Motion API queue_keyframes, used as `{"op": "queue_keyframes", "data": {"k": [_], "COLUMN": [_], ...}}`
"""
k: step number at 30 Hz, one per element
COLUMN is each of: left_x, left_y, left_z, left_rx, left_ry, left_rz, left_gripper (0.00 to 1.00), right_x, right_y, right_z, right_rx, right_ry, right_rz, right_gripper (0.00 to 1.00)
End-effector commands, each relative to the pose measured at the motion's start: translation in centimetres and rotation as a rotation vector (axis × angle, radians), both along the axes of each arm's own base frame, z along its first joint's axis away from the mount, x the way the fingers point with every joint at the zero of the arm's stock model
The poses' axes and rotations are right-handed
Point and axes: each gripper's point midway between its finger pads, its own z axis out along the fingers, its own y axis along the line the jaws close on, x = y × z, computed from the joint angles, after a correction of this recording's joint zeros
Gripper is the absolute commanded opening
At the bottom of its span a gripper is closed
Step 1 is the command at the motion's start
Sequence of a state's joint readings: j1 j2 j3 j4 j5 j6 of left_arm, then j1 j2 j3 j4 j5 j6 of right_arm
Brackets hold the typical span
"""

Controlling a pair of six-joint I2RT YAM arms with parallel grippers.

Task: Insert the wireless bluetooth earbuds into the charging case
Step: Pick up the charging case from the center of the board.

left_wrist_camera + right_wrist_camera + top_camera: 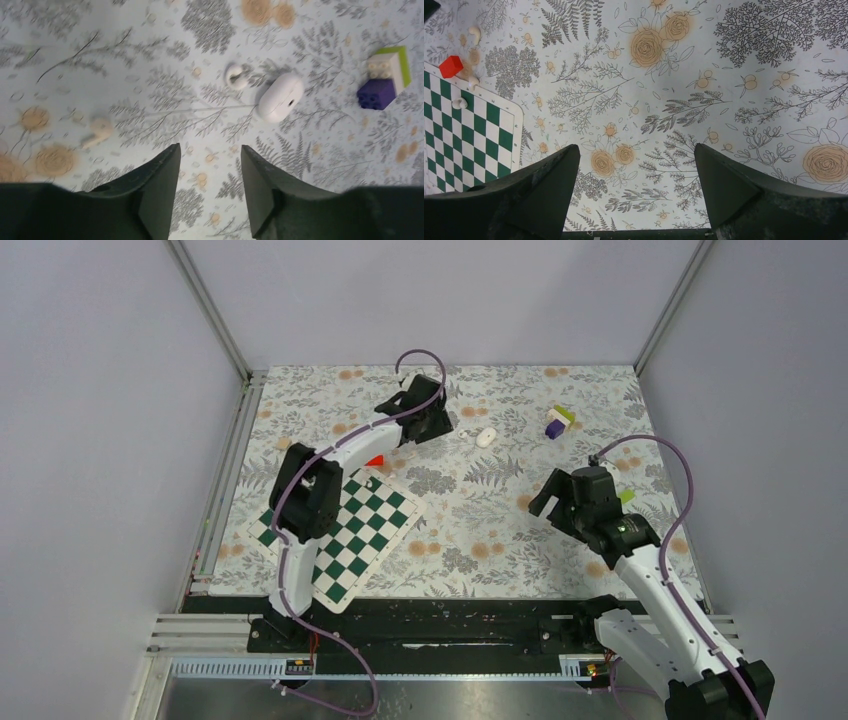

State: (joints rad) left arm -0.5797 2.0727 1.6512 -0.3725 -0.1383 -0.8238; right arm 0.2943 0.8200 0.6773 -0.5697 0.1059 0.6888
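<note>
Jaws stand partly apart on my left gripper, with bare cloth between them and nothing held. Over on my right gripper they gape very wide, also empty.

From the top view I see the charging case lying toward the far edge of the table, about midway along it, between the left gripper and some stacked blocks. Up there it is just a white pebble. The left wrist view gives me more: the charging case shows only its white shell, with one earbud just beside it on the cloth. A second earbud lies well apart, off to the other side of the fingers. I can make out only the nearer bud from above.

My right gripper hovers nearer the right edge, well away from the case. Its wrist view misses the case entirely and instead catches the chessboard, a red block by its edge, and a few pale pieces too small for me to identify.
</note>
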Motion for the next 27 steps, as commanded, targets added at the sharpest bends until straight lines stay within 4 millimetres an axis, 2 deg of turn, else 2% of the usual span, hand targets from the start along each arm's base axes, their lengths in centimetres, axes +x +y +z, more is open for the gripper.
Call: {"op": "queue_keyframes", "data": {"k": [1, 4, 8, 12, 15, 17, 23, 27], "left_x": [2.9, 4.1, 3.9, 3.8, 4.5, 4.9, 5.8, 6.8], "left_y": [-2.1, -3.0, -4.5, -4.5, -4.8, -4.9, -6.4, -6.1], "left_z": [0.6, 0.0, -0.1, 0.4, 0.6, 0.3, -0.6, -1.5], "left_rx": [0.074, 0.145, 0.194, 0.289, 0.332, 0.327, 0.05, -0.015], "left_ry": [-0.068, -0.079, -0.102, -0.135, -0.156, -0.153, -0.037, -0.015], "left_rz": [-0.079, -0.175, -0.376, -0.529, -0.58, -0.554, -0.301, -0.136], "left_gripper": [0.53, 0.61, 0.63, 0.65, 0.71, 0.71, 0.66, 0.62], "right_x": [0.7, 0.4, 0.2, 0.4, 0.6, 0.7, 0.7, 0.5], "right_y": [0.6, 0.4, 0.1, 0.6, 0.9, 1.0, 0.9, 0.9], "right_z": [1.3, 1.7, 1.7, 1.4, 1.2, 1.3, 1.4, 1.4], "right_rx": [0.038, 0.034, 0.033, 0.048, 0.057, 0.06, 0.058, 0.056], "right_ry": [-0.03, -0.038, -0.051, -0.035, -0.019, -0.02, -0.029, -0.024], "right_rz": [0.001, -0.006, -0.017, -0.006, 0.001, 0.002, -0.003, 0.001], "right_gripper": [0.93, 0.93, 0.92, 0.92, 0.92, 0.92, 0.92, 0.92]}}
